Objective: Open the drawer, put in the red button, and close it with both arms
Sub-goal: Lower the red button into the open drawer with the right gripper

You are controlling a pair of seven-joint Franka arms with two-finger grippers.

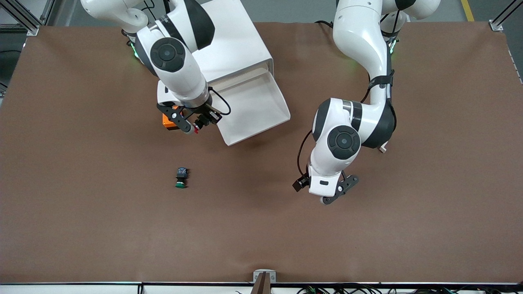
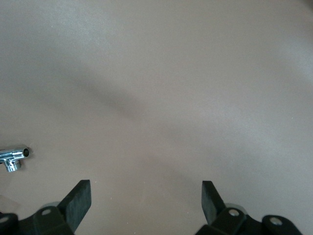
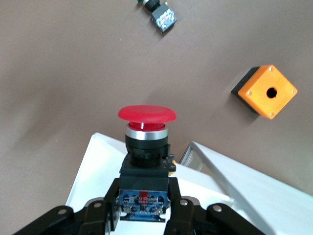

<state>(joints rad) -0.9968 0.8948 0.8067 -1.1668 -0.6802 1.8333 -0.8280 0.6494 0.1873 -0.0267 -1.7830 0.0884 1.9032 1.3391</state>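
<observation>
Right gripper (image 1: pixel 208 114): raised above the table, over the corner of the open drawer (image 1: pixel 255 110) that lies toward the right arm's end. Its fingers (image 3: pixel 110 215) are clamped on the black-and-blue block body of the red button (image 3: pixel 145 142); in the right wrist view the red cap points away from the gripper, with the drawer's white corner directly beneath it. The button is therefore in the air, not yet inside the drawer.

The orange box (image 1: pixel 170 121) sits on the table just beside this gripper, partly hidden under it in the front view. The green-capped switch (image 1: pixel 181 178) lies on the table well apart from the gripper, nearer the front camera.

The drawer is pulled well out of the white cabinet (image 1: pixel 229 45), and its tray shows white and bare.

Left gripper (image 1: pixel 327 192): this arm waits, hanging over bare brown table (image 1: pixel 429 204), well apart from the drawer and toward the left arm's end. Its fingers (image 2: pixel 78 201) are spread wide with nothing between them. A small chrome fitting (image 2: pixel 13 157) lies on the table near this gripper, seen in the left wrist view.
</observation>
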